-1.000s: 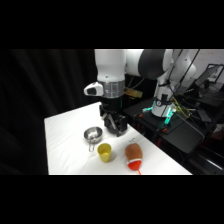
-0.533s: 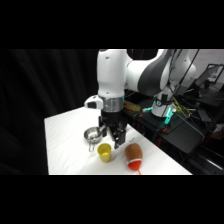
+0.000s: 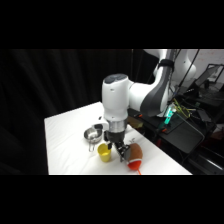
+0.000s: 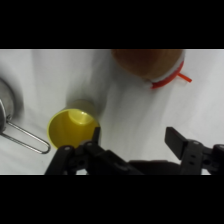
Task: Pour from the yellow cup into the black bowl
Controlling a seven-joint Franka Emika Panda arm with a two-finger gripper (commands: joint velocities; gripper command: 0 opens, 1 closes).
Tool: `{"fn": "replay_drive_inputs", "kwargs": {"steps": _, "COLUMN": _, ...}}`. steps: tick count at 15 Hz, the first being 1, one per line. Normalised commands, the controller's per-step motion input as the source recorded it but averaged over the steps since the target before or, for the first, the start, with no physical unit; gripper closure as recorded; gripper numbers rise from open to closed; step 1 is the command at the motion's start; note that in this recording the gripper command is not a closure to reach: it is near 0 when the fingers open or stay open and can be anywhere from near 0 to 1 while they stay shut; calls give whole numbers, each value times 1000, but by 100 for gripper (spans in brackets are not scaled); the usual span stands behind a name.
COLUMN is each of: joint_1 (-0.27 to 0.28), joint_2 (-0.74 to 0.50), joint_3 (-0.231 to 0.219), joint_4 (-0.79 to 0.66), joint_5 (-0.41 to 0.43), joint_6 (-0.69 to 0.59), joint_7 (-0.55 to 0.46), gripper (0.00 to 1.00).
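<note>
Compared to a second ago, the arm has swung forward and dropped, so the gripper [image 3: 119,148] now sits low over the white table [image 3: 67,140], right next to the yellow cup [image 3: 104,152], where before it hung higher up and further back by the silver bowl. The cup itself looks like it hasn't budged: standing upright near the front edge of the table, with the silver metal bowl [image 3: 92,133] just behind it on its left and the orange-and-red rounded object [image 3: 134,154] on its other side, lying a little in from the table's edge. In the wrist view the jaws are spread wide with nothing between them but bare table. One finger [image 4: 95,137] is just beside the rim of the yellow cup [image 4: 71,128], maybe touching it, honestly can't tell, and the other finger [image 4: 176,140] is well off to the other side, so the cup is outside the gap, not in it. You can look straight down into the cup and I can't make out anything in it. That same view catches the silver bowl's [image 4: 9,102] edge with its wire handle [image 4: 27,138] poking out near the cup, plus the orange-and-red object [image 4: 147,62] up top. No black bowl that I can spot in either view.
</note>
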Motion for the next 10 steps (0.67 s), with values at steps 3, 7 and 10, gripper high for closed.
{"fn": "replay_drive_inputs", "kwargs": {"steps": 3, "joint_1": 51, "joint_2": 255, "joint_3": -45, "joint_4": 229, "joint_5": -5, "joint_6": 104, "joint_7": 38, "gripper": 0}}
{"fn": "replay_drive_inputs", "kwargs": {"steps": 7, "joint_1": 102, "joint_2": 171, "joint_3": -112, "joint_4": 213, "joint_5": -84, "joint_6": 57, "joint_7": 90, "gripper": 0}}
{"fn": "replay_drive_inputs", "kwargs": {"steps": 10, "joint_1": 115, "joint_2": 133, "joint_3": -126, "joint_4": 182, "joint_5": -120, "joint_6": 21, "joint_7": 96, "gripper": 0}}
